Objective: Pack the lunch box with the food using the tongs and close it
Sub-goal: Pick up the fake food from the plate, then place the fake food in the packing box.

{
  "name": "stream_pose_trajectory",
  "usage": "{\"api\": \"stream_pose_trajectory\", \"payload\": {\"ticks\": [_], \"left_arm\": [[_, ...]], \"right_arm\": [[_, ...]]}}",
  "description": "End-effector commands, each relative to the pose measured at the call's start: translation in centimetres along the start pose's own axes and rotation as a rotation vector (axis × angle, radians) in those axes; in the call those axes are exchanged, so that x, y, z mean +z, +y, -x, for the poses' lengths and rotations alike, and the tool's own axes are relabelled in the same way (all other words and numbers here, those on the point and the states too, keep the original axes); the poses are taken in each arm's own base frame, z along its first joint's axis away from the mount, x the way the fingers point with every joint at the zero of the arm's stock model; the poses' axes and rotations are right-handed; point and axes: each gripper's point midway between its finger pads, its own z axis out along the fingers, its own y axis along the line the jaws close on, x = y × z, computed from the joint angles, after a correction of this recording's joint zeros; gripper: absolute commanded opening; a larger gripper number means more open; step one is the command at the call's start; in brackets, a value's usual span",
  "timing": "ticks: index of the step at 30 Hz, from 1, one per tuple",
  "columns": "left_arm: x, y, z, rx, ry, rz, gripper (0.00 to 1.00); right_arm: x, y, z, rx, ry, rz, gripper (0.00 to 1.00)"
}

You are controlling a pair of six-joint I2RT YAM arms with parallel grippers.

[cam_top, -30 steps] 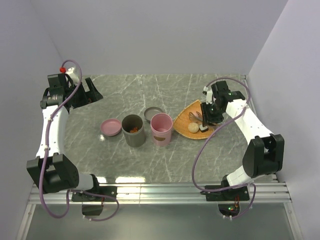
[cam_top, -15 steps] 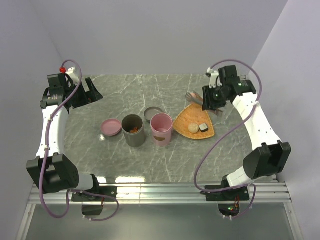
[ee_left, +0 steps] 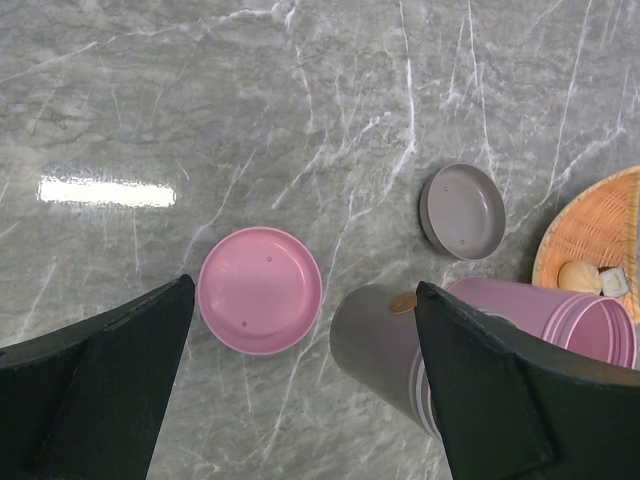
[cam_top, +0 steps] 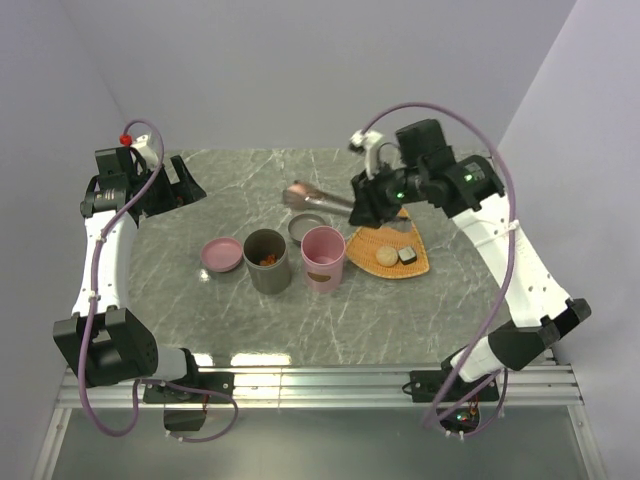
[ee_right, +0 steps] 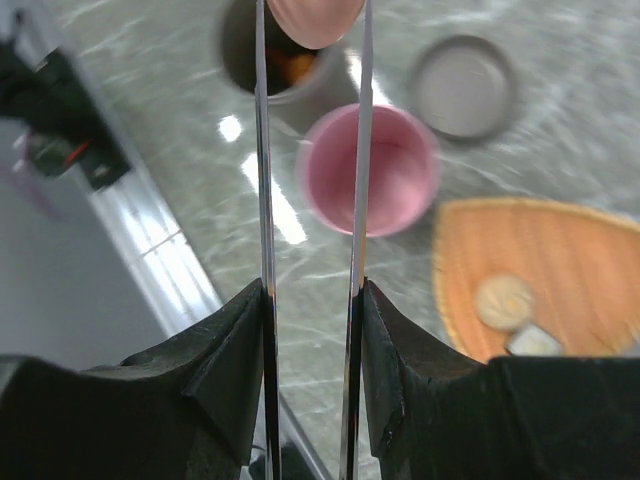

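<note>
The tongs [ee_right: 262, 200] were clamped between the fingers of the right gripper [ee_right: 312, 290], its jaws part-closed on the two arms. A pink ball [ee_right: 315, 15] appeared nipped at the far tips. We judged the step in hand to be carrying this piece to a cup. The next move called for lowering the tips squarely over a mouth before easing the squeeze.

Beyond the gripper, under the tips, stood the grey cup [cam_top: 268, 278], holding orange-brown bits [ee_right: 295, 65]. Nearer the gripper, the pink cup [ee_right: 395, 170] looked empty. Beside the gripper lay the woven tray [cam_top: 370, 240], bearing a beige ball [cam_top: 386, 256] and a dark block [cam_top: 407, 255]. The grey lid [cam_top: 306, 228] and the pink lid [cam_top: 222, 254] lay off their cups. The left gripper [ee_left: 302, 288] stood wide apart, holding nothing, well away from the tongs.
</note>
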Motion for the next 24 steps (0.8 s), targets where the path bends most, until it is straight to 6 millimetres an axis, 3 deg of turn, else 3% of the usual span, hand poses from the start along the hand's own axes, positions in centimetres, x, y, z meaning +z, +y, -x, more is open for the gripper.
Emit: {"api": "stream_pose_trajectory", "payload": {"ticks": [1,9,24], "left_arm": [[-0.6,-0.3,0.3,0.049,-0.022,-0.020,0.99],[-0.8,-0.2,-0.3,0.054,-0.016,-0.018,0.99],[-0.9,-0.1,-0.2,0.059,-0.019,-0.014,0.99]], "right_arm": [[0.1,3.2,1.0,-0.093,-0.025,0.083,0.34],[3.2,7.3,-0.2,-0.168,0.037,0.182,0.36],[9.0,5.3,-0.7,-0.134,0.104,0.119,0.40]]}}
